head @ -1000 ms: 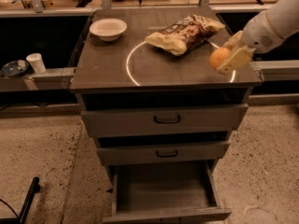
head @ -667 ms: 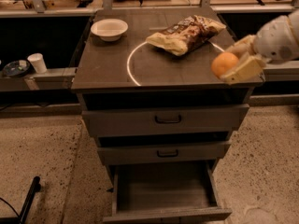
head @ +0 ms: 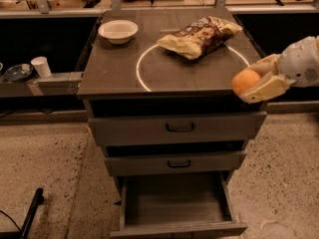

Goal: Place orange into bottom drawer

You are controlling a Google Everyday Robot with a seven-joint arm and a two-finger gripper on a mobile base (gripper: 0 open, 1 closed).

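Observation:
The orange (head: pixel 245 80) is a small round fruit held between the cream fingers of my gripper (head: pixel 253 80), which comes in from the right. It hangs at the front right corner of the cabinet top (head: pixel 114 73), just past its edge. The gripper is shut on the orange. The bottom drawer (head: pixel 177 199) is pulled open below, its grey tray interior bare. It lies well below and to the left of the gripper.
A crinkled snack bag (head: pixel 199 35) and a white bowl (head: pixel 118 31) sit on the cabinet top. Two closed drawers with black handles (head: pixel 179 128) are above the open one. A white cup (head: pixel 41 66) and a dish (head: pixel 16 72) stand on a shelf at left.
My gripper has carried the orange forward, from over the top's right side to just past its front right corner.

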